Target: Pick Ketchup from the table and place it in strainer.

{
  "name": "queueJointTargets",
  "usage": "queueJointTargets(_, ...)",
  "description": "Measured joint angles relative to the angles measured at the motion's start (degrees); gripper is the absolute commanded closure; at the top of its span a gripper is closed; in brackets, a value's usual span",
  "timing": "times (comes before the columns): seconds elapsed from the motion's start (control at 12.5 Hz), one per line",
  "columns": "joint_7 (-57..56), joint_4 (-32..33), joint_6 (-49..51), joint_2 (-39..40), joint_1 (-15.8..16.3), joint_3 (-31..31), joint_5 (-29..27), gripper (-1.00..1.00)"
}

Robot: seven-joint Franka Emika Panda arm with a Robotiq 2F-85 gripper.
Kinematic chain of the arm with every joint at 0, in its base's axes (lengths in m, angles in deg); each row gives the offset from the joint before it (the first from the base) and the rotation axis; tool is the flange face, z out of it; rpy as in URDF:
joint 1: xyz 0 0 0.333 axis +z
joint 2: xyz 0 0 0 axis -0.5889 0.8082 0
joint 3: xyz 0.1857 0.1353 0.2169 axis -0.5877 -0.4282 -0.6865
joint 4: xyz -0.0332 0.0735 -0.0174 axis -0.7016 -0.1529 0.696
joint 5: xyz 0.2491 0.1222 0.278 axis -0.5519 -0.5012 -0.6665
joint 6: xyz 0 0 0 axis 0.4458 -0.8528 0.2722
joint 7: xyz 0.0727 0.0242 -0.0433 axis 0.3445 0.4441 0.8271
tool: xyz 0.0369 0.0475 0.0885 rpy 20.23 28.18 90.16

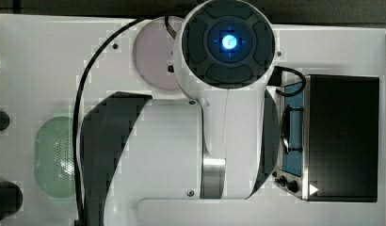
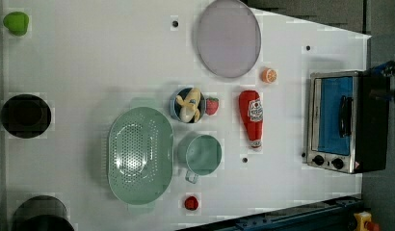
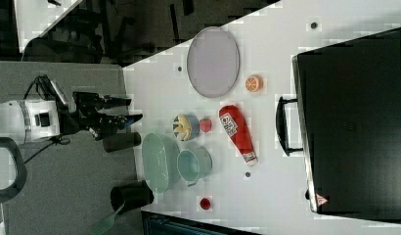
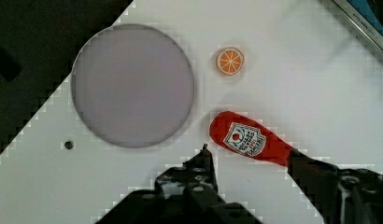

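Gripper [image 4: 248, 156] open, empty, fingers [image 4: 203, 161] above the table [image 4: 320, 93]. Ketchup [image 4: 248, 139] lies flat on it between plate [image 4: 132, 85] and toaster oven [image 2: 342, 120]; strainer [image 2: 138, 154] sits well apart, past the cup [image 2: 201, 154].

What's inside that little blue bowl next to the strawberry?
The bowl holds a peeled banana, its yellow peel splayed over the rim. Whatever lies beneath the banana is covered, so I can't tell if anything else is in there.
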Motion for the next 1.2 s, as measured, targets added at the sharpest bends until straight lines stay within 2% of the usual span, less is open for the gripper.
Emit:
queueJointTargets(0.24,0.0,11.3,10.67,-10.96,-3.82,-2.36,-0.68,-0.99)
queueJointTargets(0.4,0.0,11.64,10.89,-13.71,-4.76,-2.58,-0.27,-1.0)
queueJointTargets(0.72,-4.99,11.92,2.59,-11.22,-5.47,-4.12,-0.21,-1.0)
queueJointTargets(1.2,-32.87,20.93,-12.13,-0.76,-4.76,-4.79,-0.12,-1.0)
